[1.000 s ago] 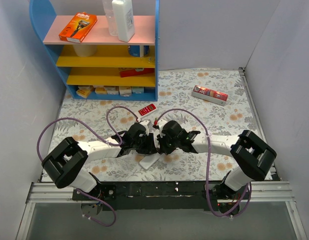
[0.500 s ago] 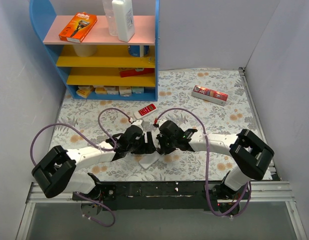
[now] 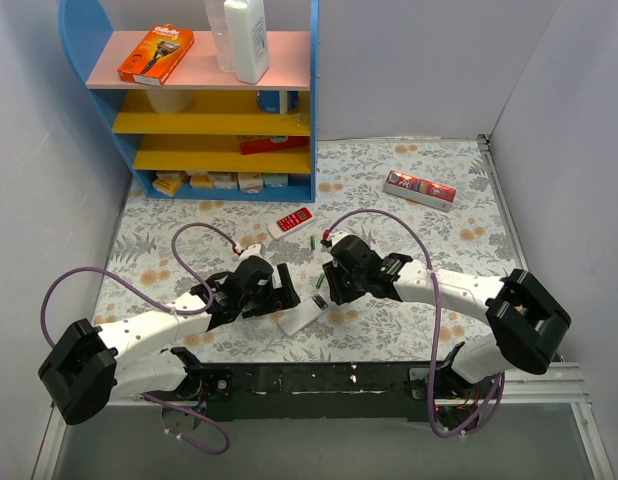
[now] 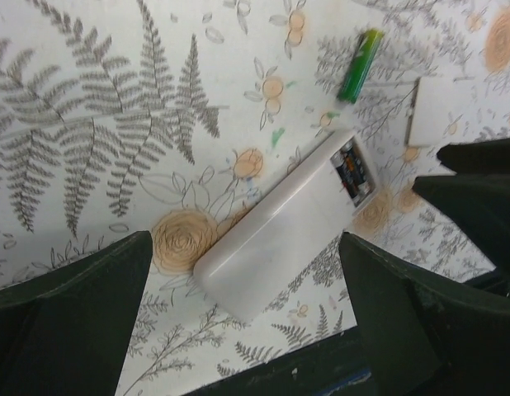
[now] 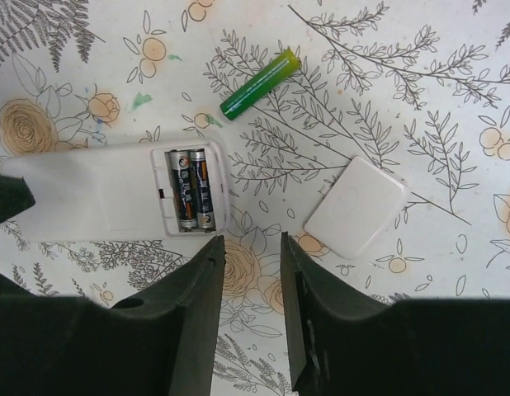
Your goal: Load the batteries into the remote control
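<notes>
The remote control (image 4: 276, 243) lies back-up on the flowered cloth, and it is also in view from above (image 3: 298, 319). Its compartment is uncovered, with two dark batteries (image 5: 192, 188) seated side by side. A loose green battery (image 5: 259, 82) rests just past that end, and another green one (image 3: 312, 242) lies farther back. The white cover (image 5: 356, 206) sits flat beside the remote control (image 5: 82, 198). My left gripper (image 4: 245, 247) is open wide, its jaws either side of the remote's closed end without touching. My right gripper (image 5: 251, 243) stands open and empty, close to the compartment.
A red remote (image 3: 292, 220) lies behind the arms. A red-and-white box (image 3: 420, 189) sits at the back right. The blue shelf unit (image 3: 194, 110) at the back left holds an orange box (image 3: 155, 54) and a white bottle (image 3: 246, 38).
Both grippers have opened and drawn apart, the left arm pulling back to the left. The remote control now lies free on the cloth between them.
</notes>
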You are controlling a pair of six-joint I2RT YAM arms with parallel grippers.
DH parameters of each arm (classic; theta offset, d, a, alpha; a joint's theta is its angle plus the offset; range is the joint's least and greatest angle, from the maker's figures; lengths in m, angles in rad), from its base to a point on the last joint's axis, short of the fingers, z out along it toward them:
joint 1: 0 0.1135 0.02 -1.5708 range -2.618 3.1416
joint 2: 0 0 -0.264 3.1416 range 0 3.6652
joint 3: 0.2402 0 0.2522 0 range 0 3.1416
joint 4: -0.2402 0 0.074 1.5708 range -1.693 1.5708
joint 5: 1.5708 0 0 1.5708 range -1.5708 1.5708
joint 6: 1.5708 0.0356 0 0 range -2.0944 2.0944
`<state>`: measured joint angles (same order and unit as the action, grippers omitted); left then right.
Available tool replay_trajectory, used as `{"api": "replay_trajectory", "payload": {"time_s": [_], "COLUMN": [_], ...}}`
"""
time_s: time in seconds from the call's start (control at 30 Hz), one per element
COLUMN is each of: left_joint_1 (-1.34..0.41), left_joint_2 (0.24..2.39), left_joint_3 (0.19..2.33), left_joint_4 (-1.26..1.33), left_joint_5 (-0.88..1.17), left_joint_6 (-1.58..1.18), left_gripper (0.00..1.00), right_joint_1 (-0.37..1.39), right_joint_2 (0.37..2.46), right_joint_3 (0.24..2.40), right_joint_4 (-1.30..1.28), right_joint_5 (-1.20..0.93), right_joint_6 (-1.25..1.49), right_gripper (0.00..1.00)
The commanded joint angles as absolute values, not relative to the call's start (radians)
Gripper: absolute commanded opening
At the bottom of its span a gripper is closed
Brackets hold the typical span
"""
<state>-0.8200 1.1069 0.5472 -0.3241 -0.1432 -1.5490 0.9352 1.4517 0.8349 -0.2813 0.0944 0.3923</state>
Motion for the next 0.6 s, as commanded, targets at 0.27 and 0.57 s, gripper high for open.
{"api": "replay_trajectory", "payload": {"time_s": [0.27, 0.57], "left_joint_1": [-0.836, -0.836], "left_joint_2": [1.086, 1.129], "left_joint_3": [0.448, 0.413], "left_joint_4": [-0.301, -0.184], "left_joint_5": [0.048, 0.031], "left_joint_6": [-1.681, -1.741], "left_gripper": [0.84, 0.80], "right_joint_1": [0.922, 0.934], "right_joint_2": [1.519, 1.536], "right_joint_3": [0.785, 0.741], "right_joint_4": [-0.144, -0.072], "right_joint_5": [-0.054, -0.185], "right_joint_6": [0.420, 0.469], "right_gripper": [0.42, 0.42]}}
